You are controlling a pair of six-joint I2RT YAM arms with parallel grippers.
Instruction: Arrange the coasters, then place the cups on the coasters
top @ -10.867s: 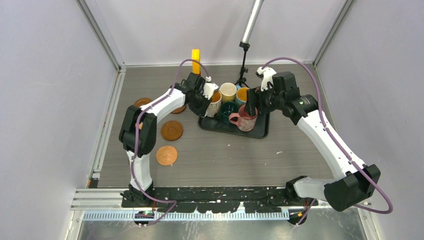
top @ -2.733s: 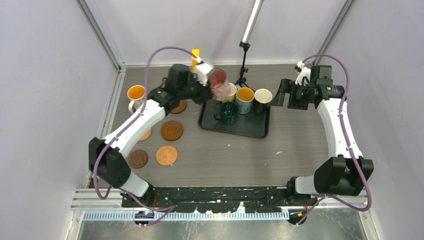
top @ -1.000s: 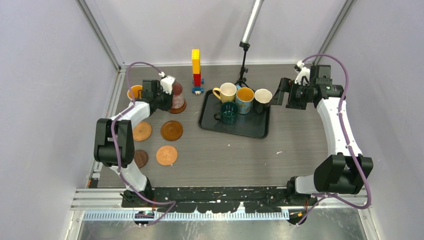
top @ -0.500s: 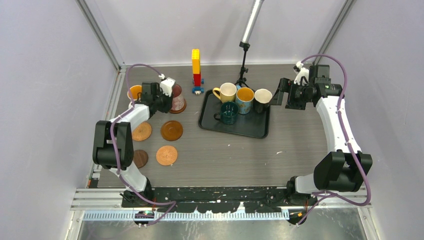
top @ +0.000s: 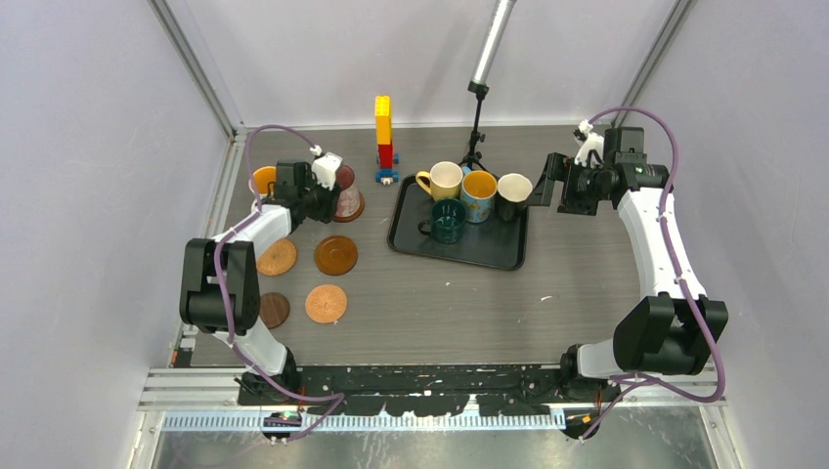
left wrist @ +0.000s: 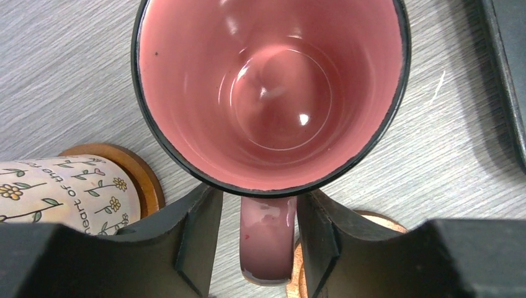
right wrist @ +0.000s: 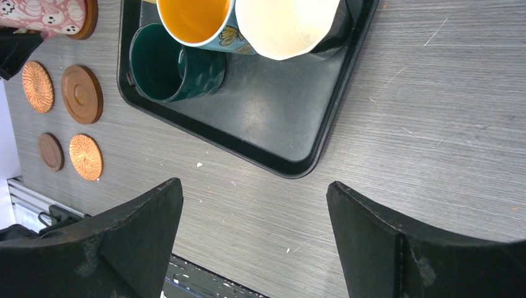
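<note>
From above, the left claw (top: 329, 187) reaches the pink mug (top: 345, 188), which stands on a coaster (top: 350, 213). At the left wrist, its fingers (left wrist: 198, 239) are parted and loose beside the handle (left wrist: 267, 242). It is best to draw straight back. The right claw (right wrist: 254, 186) gapes empty, with the tray (right wrist: 291, 124) ahead.

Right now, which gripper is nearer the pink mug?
Left. The left gripper straddles the handle of the pink mug; the right gripper hovers beyond the right edge of the black tray, far from it.

Glossy pink ceramic mug (left wrist: 267, 93), matt wood-grain table (left wrist: 74, 74)
</note>
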